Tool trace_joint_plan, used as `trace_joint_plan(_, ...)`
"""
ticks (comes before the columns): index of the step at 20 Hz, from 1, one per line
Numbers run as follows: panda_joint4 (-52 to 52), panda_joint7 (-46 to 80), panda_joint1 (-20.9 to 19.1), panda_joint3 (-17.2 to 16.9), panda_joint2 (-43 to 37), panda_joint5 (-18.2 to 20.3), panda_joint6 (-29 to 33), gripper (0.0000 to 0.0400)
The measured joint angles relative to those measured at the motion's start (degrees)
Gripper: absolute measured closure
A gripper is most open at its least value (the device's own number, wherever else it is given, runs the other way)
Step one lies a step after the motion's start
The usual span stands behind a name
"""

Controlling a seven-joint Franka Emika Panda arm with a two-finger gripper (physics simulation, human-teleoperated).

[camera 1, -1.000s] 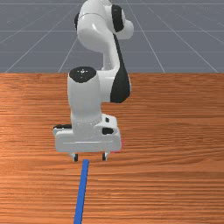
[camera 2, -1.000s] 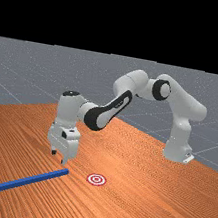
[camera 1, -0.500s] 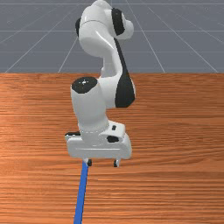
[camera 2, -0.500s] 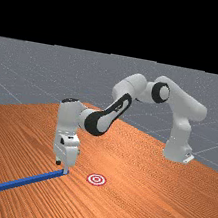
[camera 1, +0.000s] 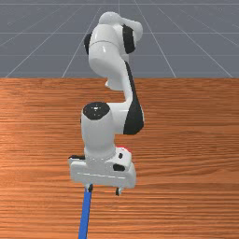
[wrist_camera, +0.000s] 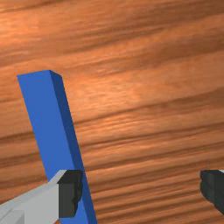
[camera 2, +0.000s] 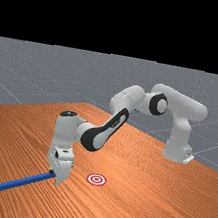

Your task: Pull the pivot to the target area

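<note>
The tool (camera 1: 104, 190) is open, its 2 fingers wide apart. 1 is over or against the blue bar (wrist_camera: 46, 122), presumably the pivot; the other stands off beside it, so nothing is gripped. That placing suggests dragging by contact rather than pinching. The bar lies on the bench (camera 2: 139, 208), off the target (camera 2: 96, 180) to the far view's left, 1 end pointing roughly targetward, probably to shorten the pull.
</note>
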Motion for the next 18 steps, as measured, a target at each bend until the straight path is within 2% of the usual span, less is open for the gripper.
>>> trace_joint_plan(3, 7.1, 1.1, 1.8, -2.0, 4.1, -1.4, -2.0, 0.0002)
trace_joint_plan(4, 2.3, 3.0, 2.4, -3.6, 1.4, -3.0, 0.2, 0.0002)
trace_joint_plan(7, -9.1, 4.5, 1.9, -4.2, -5.7, -3.9, 4.8, 0.0000)
trace_joint_plan(11, -9.5, 0.1, -0.6, -1.0, -7.0, -1.7, 4.0, 0.0000)
trace_joint_plan(14, 0.8, -2.1, -1.4, -1.3, -2.1, -0.9, -3.8, 0.0000)
trace_joint_plan(15, -6.3, -1.2, -2.1, -2.6, -5.5, -2.4, 2.3, 0.0000)
trace_joint_plan(16, -5.5, -1.9, -2.8, -2.7, -5.1, -2.4, 2.0, 0.0000)
trace_joint_plan(18, -0.6, -6.4, -5.6, 1.3, -1.7, 1.4, -0.1, 0.0000)
